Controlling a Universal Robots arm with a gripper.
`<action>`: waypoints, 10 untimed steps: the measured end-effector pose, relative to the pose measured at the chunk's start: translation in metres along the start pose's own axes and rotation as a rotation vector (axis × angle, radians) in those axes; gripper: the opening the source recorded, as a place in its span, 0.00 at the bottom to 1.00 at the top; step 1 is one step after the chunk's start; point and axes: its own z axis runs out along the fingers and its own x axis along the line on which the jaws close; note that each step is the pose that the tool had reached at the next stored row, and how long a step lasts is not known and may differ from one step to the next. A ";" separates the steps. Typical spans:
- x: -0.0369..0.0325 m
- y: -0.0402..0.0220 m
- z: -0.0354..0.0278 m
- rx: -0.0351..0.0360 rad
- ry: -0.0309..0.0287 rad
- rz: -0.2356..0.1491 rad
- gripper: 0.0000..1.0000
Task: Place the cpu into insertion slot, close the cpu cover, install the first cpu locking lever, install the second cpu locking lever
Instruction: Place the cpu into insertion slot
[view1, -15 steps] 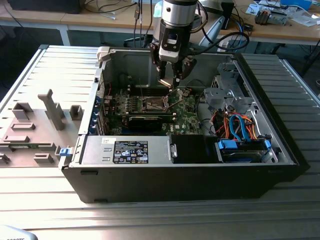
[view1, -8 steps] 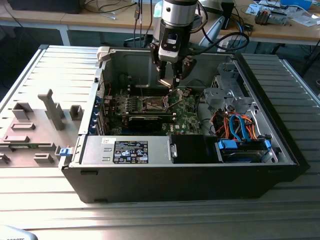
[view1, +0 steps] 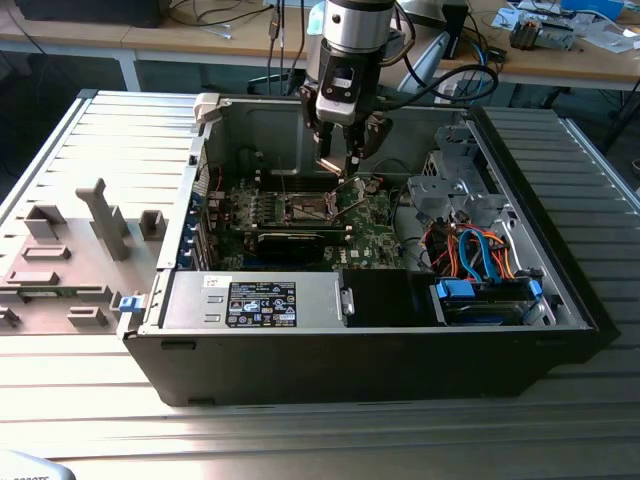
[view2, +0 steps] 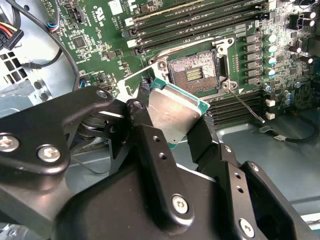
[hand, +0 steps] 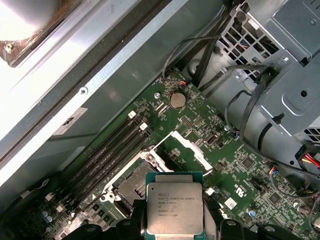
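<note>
My gripper (view1: 345, 165) hangs inside the open computer case, just above the green motherboard (view1: 370, 235). It is shut on the cpu (view2: 175, 112), a flat square chip with a silver top, held by two opposite edges (hand: 174, 207). The insertion slot (view2: 192, 70) lies uncovered, its dark centre showing just beyond the chip (hand: 131, 179). The cpu cover (hand: 187, 150) stands swung up beside the slot. A thin wire locking lever (view2: 245, 106) sticks out from the slot's corner. In the exterior view the slot (view1: 305, 208) is slightly toward the left of the gripper.
Long black memory slots (view2: 200, 20) flank the socket. A labelled silver power supply (view1: 260, 300) sits at the case front. The drive cage and blue and orange cables (view1: 480, 250) fill the exterior view's right. A grey fixture tray (view1: 70, 250) lies outside on the left.
</note>
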 end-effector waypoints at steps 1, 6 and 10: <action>0.0000 0.0000 0.0000 0.0000 0.0001 0.003 0.54; 0.0000 0.0000 0.0000 0.0002 0.0001 0.010 0.54; 0.0000 0.0000 0.0000 0.0003 0.0001 0.016 0.54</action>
